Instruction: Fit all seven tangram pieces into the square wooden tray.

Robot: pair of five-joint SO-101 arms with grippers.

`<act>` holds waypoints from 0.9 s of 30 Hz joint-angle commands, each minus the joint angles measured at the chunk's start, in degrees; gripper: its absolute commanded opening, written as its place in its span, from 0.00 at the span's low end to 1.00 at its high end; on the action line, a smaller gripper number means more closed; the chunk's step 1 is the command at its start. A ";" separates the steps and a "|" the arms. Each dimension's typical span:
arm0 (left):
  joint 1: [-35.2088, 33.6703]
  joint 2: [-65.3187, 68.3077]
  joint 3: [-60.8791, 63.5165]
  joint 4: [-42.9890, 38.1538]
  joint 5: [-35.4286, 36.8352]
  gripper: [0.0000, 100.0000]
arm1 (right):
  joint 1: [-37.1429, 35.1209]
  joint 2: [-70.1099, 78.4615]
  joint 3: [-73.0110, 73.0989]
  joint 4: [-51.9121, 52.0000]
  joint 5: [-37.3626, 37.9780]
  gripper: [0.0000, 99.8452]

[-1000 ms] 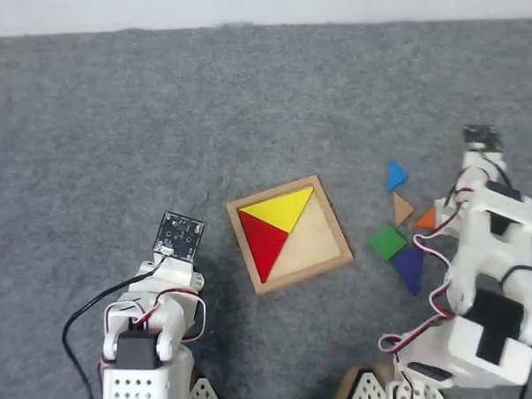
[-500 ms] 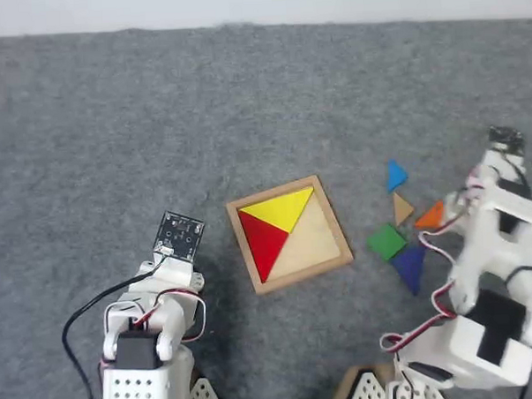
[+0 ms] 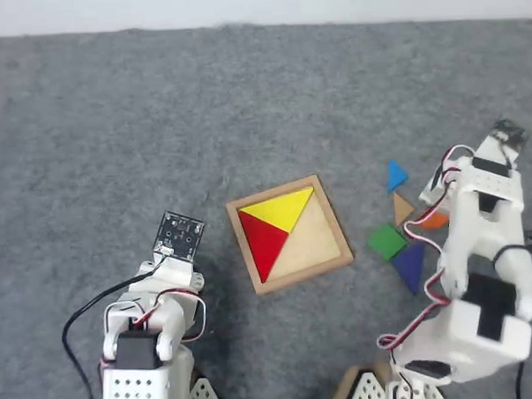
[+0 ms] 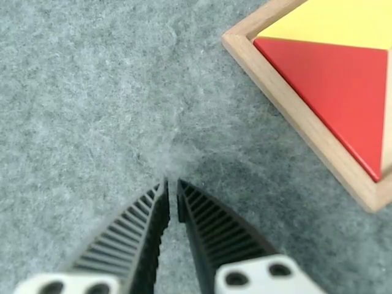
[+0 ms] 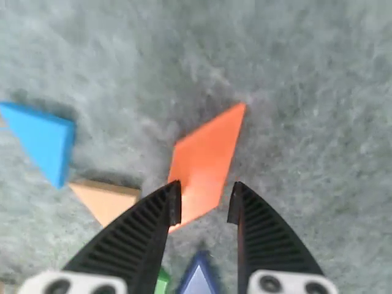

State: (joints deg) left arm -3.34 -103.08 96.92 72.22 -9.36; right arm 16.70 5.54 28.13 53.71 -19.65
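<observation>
The square wooden tray (image 3: 343, 249) sits mid-table and holds a yellow triangle (image 3: 280, 208) and a red triangle (image 3: 262, 240). To its right lie a blue triangle (image 3: 396, 174), a tan triangle (image 3: 401, 209), a green square (image 3: 387, 241) and a dark blue triangle (image 3: 410, 266). The right arm (image 3: 478, 212) partly covers an orange parallelogram (image 3: 436, 219). My right gripper (image 5: 205, 196) is open, its fingers straddling one end of the orange parallelogram (image 5: 205, 156). My left gripper (image 4: 172, 187) is shut on nothing, low over the carpet near the tray's corner (image 4: 245, 44).
Grey carpet covers the whole table. The left arm (image 3: 157, 323) stands at the front left, a short way from the tray. The blue triangle (image 5: 43, 138) and tan triangle (image 5: 104, 199) lie close beside the right gripper.
The right arm has swung in towards the loose pieces and now covers most of the orange parallelogram. The left arm and all pieces have stayed put.
</observation>
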 commanded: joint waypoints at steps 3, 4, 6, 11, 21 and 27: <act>-0.26 -0.97 -0.57 0.18 -0.44 0.02 | -1.10 3.82 -5.27 0.48 -0.79 0.15; -0.26 -0.97 -0.57 0.18 -0.44 0.02 | -1.19 4.62 -5.80 0.57 -0.79 0.16; -0.35 -0.97 -0.57 0.18 -0.44 0.02 | -1.36 6.37 -7.03 0.66 -0.53 0.20; -0.35 -0.97 -0.57 0.18 -0.44 0.02 | -4.18 10.07 -10.73 3.82 6.15 0.25; -0.35 -0.97 -0.57 0.18 -0.44 0.02 | -4.62 9.89 -11.25 3.65 8.62 0.06; -0.35 -0.97 -0.57 0.18 -0.44 0.02 | -5.05 6.46 -10.90 3.65 11.52 0.01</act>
State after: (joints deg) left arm -3.34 -103.08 96.92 72.22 -9.36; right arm 12.75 15.56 18.55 57.05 -10.51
